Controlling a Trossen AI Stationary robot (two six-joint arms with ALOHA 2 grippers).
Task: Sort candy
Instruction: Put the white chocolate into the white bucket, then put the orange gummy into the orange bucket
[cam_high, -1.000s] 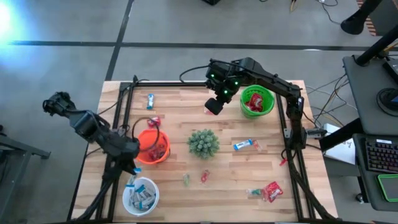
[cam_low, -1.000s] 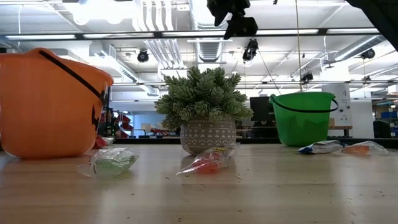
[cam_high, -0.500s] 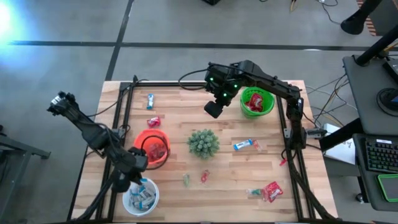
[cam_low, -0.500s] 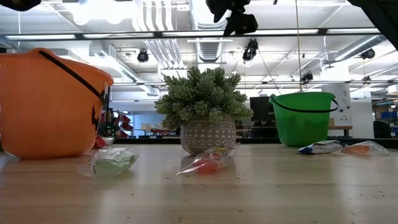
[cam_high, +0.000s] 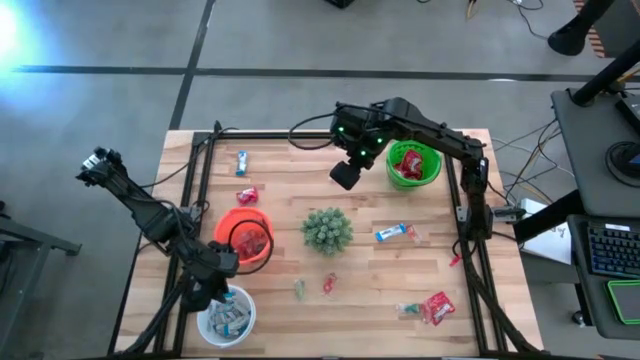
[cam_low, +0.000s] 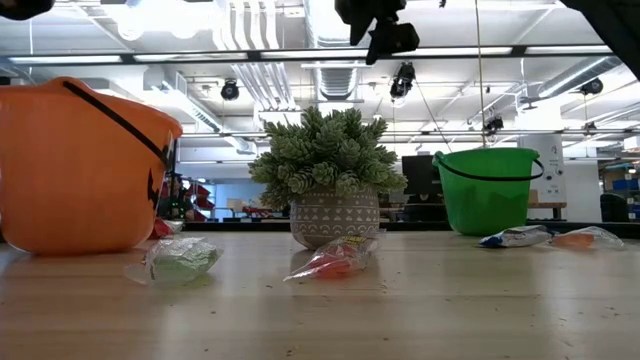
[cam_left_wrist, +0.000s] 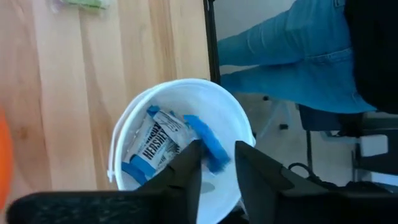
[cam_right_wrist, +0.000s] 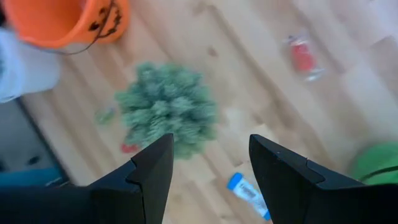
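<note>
1. The candy was seen scattered over the wooden desk (cam_high: 290, 215): a blue-and-white bar (cam_high: 394, 233) right of the plant (cam_high: 326, 230), a red packet (cam_high: 437, 307) near the right front corner, another blue bar (cam_high: 242, 162) at the far left, and small green (cam_high: 299, 289) and red (cam_high: 329, 284) pieces in front of the plant.
2. More had been sorted into the white bucket (cam_left_wrist: 230, 109), the orange bucket (cam_high: 246, 236) and the green bucket (cam_high: 414, 163).
3. The pieces were judged light and crinkly, with slippery film wrappers; a pinch across the flat middle or at a twisted end was judged best.
4. The left gripper (cam_left_wrist: 217, 165) hung over the white bucket, its jaws slightly parted around a blue bar (cam_left_wrist: 204, 140); whether it was gripped could not be told.
5. The right gripper (cam_right_wrist: 208, 171) hovered above the plant, jaws released and empty.
6. The desk was level planking framed by black rails; an open workshop with ceiling lights lay beyond.
</note>
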